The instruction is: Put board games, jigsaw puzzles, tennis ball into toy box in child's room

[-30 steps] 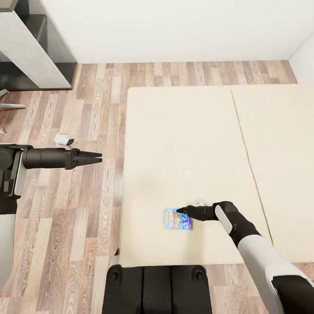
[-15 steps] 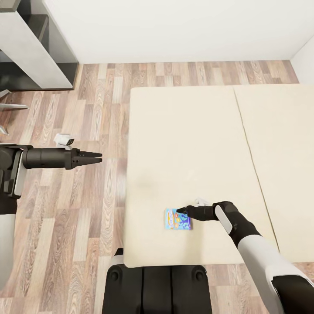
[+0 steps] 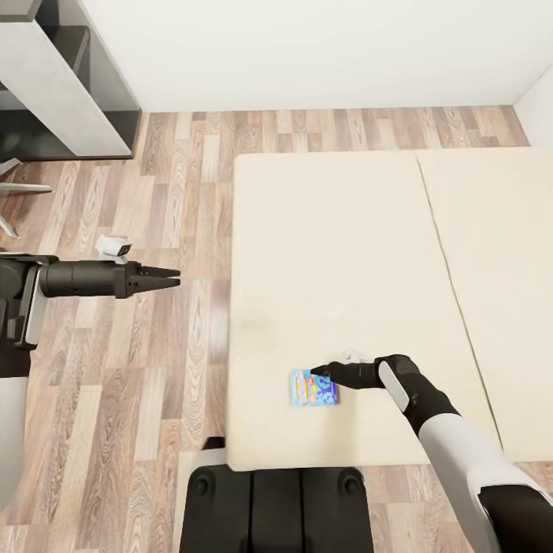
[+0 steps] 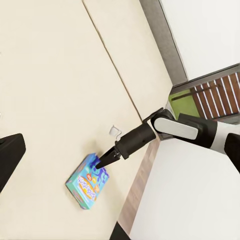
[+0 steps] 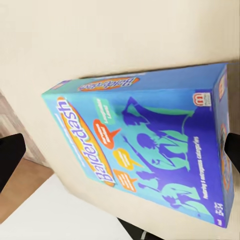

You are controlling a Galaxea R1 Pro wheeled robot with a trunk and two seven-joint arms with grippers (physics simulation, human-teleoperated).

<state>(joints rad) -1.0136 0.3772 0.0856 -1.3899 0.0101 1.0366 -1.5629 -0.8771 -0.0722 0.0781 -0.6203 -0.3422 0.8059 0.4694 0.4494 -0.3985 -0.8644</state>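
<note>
- Left gripper (image 3: 170,277) hangs over the wood floor (image 3: 161,369) to the left of the bed (image 3: 330,253), fingers spread wide open. It holds nothing.
- A grey-and-white cabinet (image 3: 61,84) stands at the far left against the white wall (image 3: 307,46).
- Blue game box (image 3: 313,387) lies flat on the bed's left mattress half, near the front edge. From the right wrist it reads "Balderdash" (image 5: 145,150).
- Right gripper (image 3: 319,373) sits right above the box's top right part. From the right wrist, dark fingertips (image 5: 10,155) show at either side of the box, spread wide apart but gripping it. From the left wrist, the gripper (image 4: 102,162) points down at the box (image 4: 89,181).
</note>
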